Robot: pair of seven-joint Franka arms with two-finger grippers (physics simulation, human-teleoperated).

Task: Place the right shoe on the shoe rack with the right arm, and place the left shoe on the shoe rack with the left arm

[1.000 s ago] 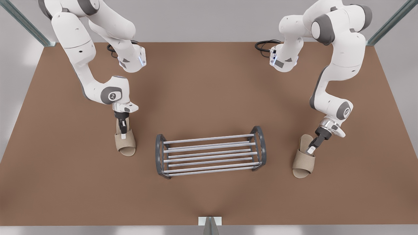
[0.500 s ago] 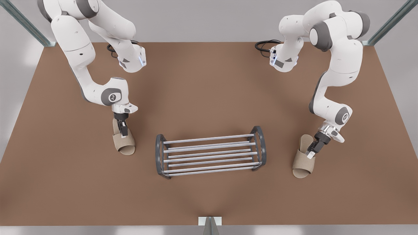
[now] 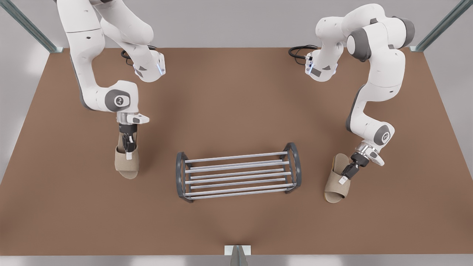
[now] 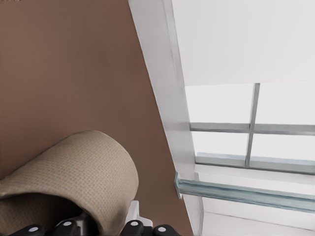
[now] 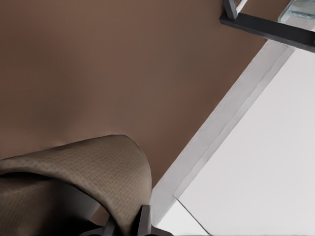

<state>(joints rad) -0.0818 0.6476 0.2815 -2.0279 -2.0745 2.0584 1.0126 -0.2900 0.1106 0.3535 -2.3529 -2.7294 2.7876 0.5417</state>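
Though pinched by the woven upper band in left claw (image 4: pixel 110 223) and right claw (image 5: pixel 125 223), judged light, soft, prone to sag: left shoe (image 4: pixel 74 167), right shoe (image 5: pixel 83 167), bound for shoe rack (image 3: pixel 238 173).

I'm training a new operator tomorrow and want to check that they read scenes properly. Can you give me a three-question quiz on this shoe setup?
1. True or false: a shoe already lies on the shoe rack.
2. Which gripper works at the front view's left? A) the right gripper B) the left gripper C) neither
3. Fill in: each gripper is shut on its shoe's ____.

Key:
1. False. The right shoe and the left shoe are off either end of the rack, over the table.
2. A.
3. Strap.
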